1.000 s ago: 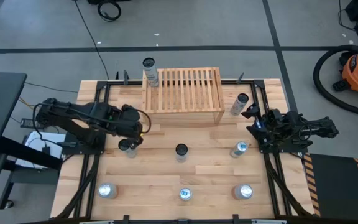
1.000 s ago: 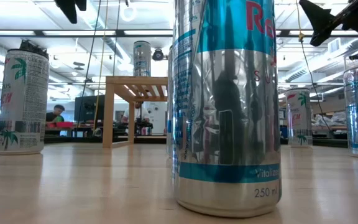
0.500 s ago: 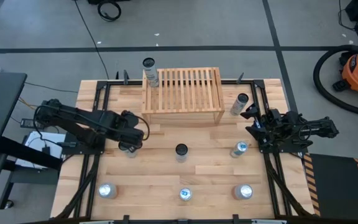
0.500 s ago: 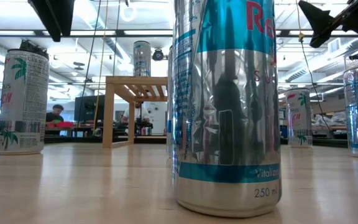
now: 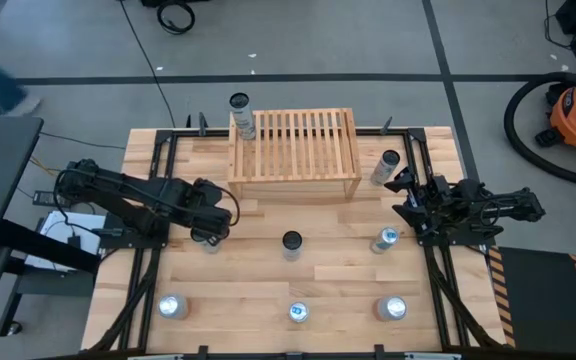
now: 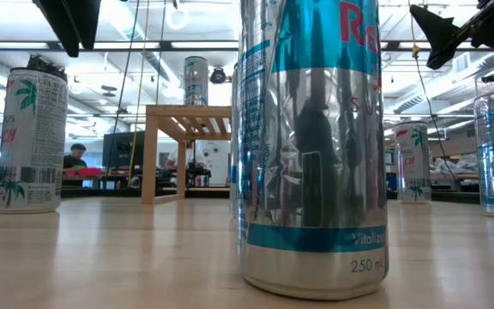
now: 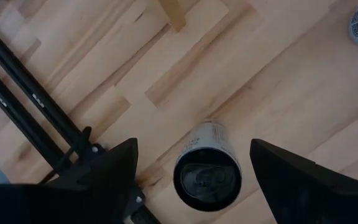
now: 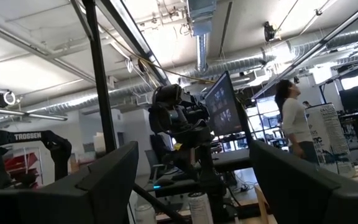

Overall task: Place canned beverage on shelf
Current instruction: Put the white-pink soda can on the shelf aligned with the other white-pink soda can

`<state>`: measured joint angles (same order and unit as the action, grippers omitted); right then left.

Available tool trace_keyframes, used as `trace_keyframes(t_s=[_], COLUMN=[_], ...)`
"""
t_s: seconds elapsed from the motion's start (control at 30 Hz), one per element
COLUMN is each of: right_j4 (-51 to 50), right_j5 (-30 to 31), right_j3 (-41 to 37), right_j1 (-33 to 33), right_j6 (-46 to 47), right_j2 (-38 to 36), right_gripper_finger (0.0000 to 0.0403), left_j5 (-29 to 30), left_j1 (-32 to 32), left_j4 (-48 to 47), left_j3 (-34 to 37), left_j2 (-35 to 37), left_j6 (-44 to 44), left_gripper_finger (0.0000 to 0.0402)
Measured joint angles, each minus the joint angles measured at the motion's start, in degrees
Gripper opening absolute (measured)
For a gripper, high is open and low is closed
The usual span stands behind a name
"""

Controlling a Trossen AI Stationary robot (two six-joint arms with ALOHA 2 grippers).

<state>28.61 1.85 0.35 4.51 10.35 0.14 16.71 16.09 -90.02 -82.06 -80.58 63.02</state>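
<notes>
Cans stand scattered across the wooden table [image 5: 268, 290] as we look down on both arms. We see the left gripper [image 5: 208, 232] poised directly above a white can [image 7: 207, 172] near the table's left side, its two dark fingers [image 7: 107, 177] spread well apart on either side of the can's top and not touching it — open jaws, nothing held. At table height that same can [image 6: 31, 139] stands upright at far left, with the gripper's dark tip hanging above it.

The shelf [image 5: 294, 147], a low slatted stand of light wood, sits at the table's far edge, centred between the arms. One can [image 5: 241, 113] already stands upright on its top at the far left corner — in the low view it rises above the slats [image 6: 195, 81].

The right gripper [image 5: 404, 195] waits at the right side, raised and pointing level, between a can beside the shelf [image 5: 385, 167] and another nearer the front [image 5: 384, 239]; its fingers [image 8: 98, 183] stand apart on empty air. A person [image 8: 291, 121] stands in the room beyond.
</notes>
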Motion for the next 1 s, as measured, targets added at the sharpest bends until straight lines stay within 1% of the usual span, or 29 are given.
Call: trace_keyframes(t_s=[0.17, 0.37, 0.6, 0.83, 1.0], right_j4=[-0.25, -0.31, -0.3, -0.27, -0.26], right_j5=[0.0, 0.0, 0.0, 0.0, -0.02], right_j3=[0.01, 0.0, -0.01, 0.0, 0.0], right_j1=[0.0, 0.0, 0.0, 0.0, 0.0], right_j6=[0.0, -0.02, -0.02, 0.13, 0.39], right_j2=[0.0, 0.01, 0.0, 0.0, 0.0], right_gripper_finger=[0.0318, 0.0318, 0.0318, 0.0318, 0.0318], left_j5=[-1.36, -4.4, -3.99, -3.46, -3.45], left_j1=[2.06, 7.67, 11.65, 10.49, 8.54], left_j4=[0.0, 0.0, 0.0, 0.0, 0.0], left_j3=[0.02, 0.02, 0.02, 0.0, 0.01], left_j2=[0.0, -0.02, -0.02, -0.02, -0.02], left_j6=[2.88, 8.91, 15.27, 15.72, 13.6], left_gripper_finger=[0.0311, 0.0311, 0.0311, 0.0311, 0.0311])
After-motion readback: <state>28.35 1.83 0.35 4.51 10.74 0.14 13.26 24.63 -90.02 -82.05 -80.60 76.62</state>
